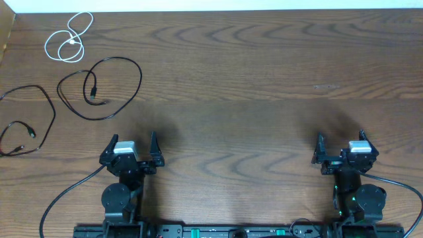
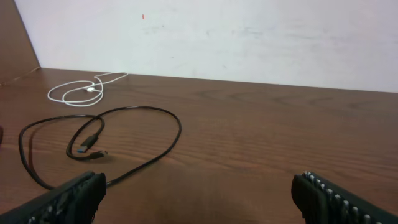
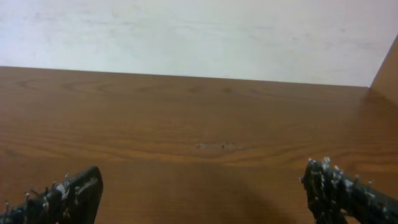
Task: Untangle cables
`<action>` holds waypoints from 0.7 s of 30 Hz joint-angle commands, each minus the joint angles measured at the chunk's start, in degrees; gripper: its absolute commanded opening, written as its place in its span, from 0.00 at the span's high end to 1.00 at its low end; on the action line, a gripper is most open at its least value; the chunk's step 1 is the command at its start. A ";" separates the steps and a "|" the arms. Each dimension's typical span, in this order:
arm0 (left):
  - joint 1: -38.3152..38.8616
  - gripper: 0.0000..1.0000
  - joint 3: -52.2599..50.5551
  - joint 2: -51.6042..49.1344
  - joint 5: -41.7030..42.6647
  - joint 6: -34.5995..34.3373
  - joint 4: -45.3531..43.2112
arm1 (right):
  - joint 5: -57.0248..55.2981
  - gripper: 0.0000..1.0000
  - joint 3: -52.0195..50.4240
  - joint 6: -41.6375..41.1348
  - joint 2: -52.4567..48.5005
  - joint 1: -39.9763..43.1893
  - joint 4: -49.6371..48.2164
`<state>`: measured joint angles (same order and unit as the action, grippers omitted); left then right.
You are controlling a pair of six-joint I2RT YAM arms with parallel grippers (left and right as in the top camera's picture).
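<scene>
Three cables lie apart on the left of the wooden table. The white cable (image 1: 69, 38) is looped at the far left; it also shows in the left wrist view (image 2: 81, 90). A black cable (image 1: 99, 88) lies coiled in a loop below it, also in the left wrist view (image 2: 124, 140). A second black cable (image 1: 30, 122) lies at the left edge. My left gripper (image 1: 133, 140) is open and empty near the front edge, a little to the right of the coiled black cable. My right gripper (image 1: 341, 139) is open and empty at the front right, far from the cables.
Thick black wires (image 1: 63, 195) run from my grippers. A white wall (image 2: 249, 37) stands behind the table. A brown side panel (image 1: 6, 30) borders the far left corner.
</scene>
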<state>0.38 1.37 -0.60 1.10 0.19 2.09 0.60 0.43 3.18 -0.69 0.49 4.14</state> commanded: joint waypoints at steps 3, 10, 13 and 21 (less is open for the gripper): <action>-0.31 0.00 -1.14 0.37 -1.75 -0.04 2.10 | -0.52 0.01 -0.11 0.13 0.31 -0.59 0.44; -0.31 0.00 -1.14 0.37 -1.75 -0.04 2.12 | -0.70 0.01 -0.11 -3.17 0.31 -0.59 0.44; -0.31 0.00 -1.14 0.37 -1.75 -0.04 2.12 | -0.70 0.01 -0.11 -3.15 0.31 -0.57 0.44; -0.31 0.00 -1.14 0.37 -1.75 -0.04 2.12 | -0.68 0.01 -0.11 -3.15 0.31 -0.59 0.42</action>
<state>0.38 1.37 -0.60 1.10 0.19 2.09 0.43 0.43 0.64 -0.69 0.49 4.14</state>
